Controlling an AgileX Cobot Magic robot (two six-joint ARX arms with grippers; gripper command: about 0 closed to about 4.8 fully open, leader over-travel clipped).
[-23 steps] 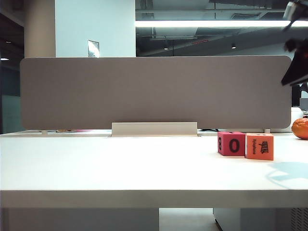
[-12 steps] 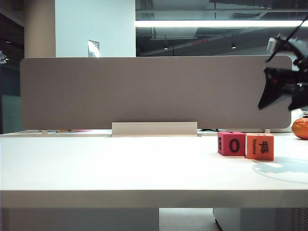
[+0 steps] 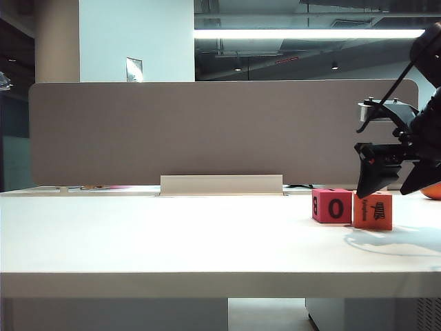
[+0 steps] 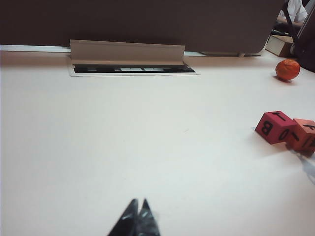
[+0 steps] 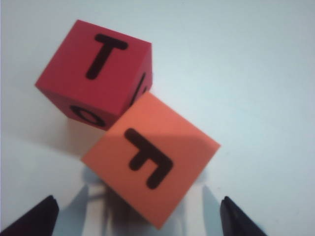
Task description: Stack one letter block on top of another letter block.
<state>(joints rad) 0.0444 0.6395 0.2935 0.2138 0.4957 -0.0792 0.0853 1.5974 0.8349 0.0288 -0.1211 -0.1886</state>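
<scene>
The orange letter block stands on the white table at the right, one corner touching the red-pink letter block with its black "O". My right gripper hangs open just above the orange block. In the right wrist view its dark fingertips stand wide on either side of the orange block, whose top shows "F"; the red-pink block shows "T". My left gripper is shut and empty over bare table, far from both blocks.
A grey partition closes off the back of the table, with a beige cable flap at its foot. An orange fruit lies behind the blocks near the right edge.
My right arm has come down from the upper right corner to just above the orange block, and its jaws have opened wide. The blocks have not moved.
</scene>
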